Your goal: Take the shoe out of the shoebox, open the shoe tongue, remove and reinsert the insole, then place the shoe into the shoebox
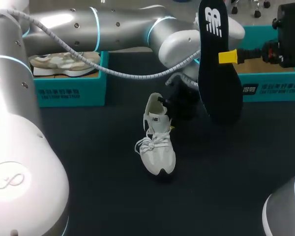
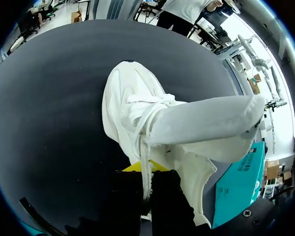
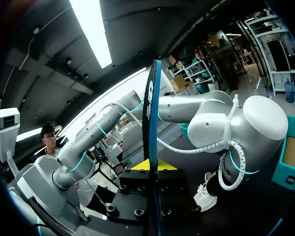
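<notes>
Dark tabletop [image 1: 98,187] free at lower centre. White lace-up sneaker [image 1: 157,142] blocks mid-frame, upright black foam insole [image 1: 217,64] upper right, teal cardboard shoebox [image 1: 71,91] upper left.

Shoe: white lace-up mesh sports shoe [image 1: 158,147] [image 2: 132,108] near the middle of the black table, toe toward 6 o'clock, heel toward 12 o'clock. Its laces hang loose and its mouth is open. My left gripper [image 2: 146,179] pinches the side of its mouth, by the laces.
Insole: dark navy foam insole with a white logo [image 1: 219,73] [image 3: 151,123], out of the shoe and upright in the air at 2 o'clock from it. The narrow logo end is up, and my right gripper [image 1: 227,57] clamps it.
Boxes: open teal cardboard shoebox [image 1: 71,91] at 10 o'clock from the white shoe, with a beige shoe [image 1: 64,63] inside. A second teal shoebox [image 1: 273,86] stands at 2 o'clock, behind the insole.
</notes>
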{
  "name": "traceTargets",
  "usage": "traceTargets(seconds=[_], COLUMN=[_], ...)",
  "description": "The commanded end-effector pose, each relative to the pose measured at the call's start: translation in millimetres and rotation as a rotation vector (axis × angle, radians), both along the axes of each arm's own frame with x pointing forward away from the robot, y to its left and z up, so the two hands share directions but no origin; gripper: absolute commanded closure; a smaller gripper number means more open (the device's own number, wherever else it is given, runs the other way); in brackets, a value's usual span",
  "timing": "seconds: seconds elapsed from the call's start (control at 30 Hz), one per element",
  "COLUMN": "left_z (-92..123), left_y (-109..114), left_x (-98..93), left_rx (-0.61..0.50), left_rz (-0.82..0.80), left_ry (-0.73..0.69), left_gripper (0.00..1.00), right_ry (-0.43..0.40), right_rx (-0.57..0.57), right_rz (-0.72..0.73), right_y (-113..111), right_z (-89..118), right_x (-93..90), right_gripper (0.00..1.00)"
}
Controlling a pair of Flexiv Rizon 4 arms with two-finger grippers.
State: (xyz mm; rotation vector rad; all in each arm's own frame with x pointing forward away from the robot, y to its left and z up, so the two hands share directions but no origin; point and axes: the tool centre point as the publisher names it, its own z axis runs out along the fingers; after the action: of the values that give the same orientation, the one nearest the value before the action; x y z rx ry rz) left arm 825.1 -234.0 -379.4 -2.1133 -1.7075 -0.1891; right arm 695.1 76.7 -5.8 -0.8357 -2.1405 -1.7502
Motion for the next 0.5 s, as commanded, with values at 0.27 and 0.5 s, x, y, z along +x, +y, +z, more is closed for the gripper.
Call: traceTargets(seconds=[0.27, 0.5], left_z=[9, 35], left_y=[-1, 1], left_x=[0.6, 8.3], left_rx=[-0.069, -0.223], left_rz=[0.028, 0.097], left_ry=[0.003, -0.026], left_gripper=[0.0, 0.0], right_ry=[0.002, 0.002], right_rx=[-0.003, -0.003], right_rz=[0.0, 0.0], right_y=[2, 2], right_z=[0, 0], right_x=[1.3, 1.3], right_gripper=[1.0, 1.0])
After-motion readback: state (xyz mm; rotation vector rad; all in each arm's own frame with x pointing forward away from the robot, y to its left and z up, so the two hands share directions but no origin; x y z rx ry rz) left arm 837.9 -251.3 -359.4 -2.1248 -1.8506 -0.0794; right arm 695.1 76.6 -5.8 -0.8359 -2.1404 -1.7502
